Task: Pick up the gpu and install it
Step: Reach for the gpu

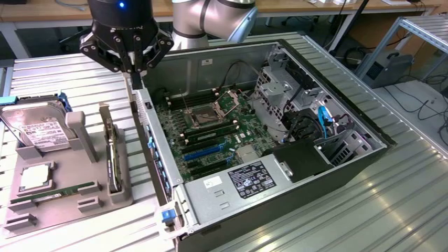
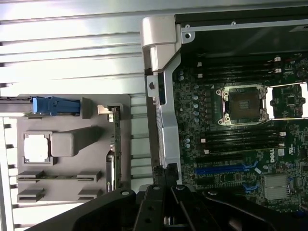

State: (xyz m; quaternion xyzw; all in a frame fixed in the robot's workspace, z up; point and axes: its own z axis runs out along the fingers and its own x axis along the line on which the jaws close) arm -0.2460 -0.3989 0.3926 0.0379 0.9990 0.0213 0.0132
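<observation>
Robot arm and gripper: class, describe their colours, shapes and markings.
The arm has rounded, silvery-grey joints with a smooth tubular shell. The gripper has a glossy black cylindrical body carrying a small blue light, and black linked fingers with bolted joints.

gpu (image 1: 110, 157) (image 2: 114, 149): thin dark card, silvery metal end
pose: standing upright on its long edge
place: slotted in grey holder (image 1: 66, 210)
</observation>
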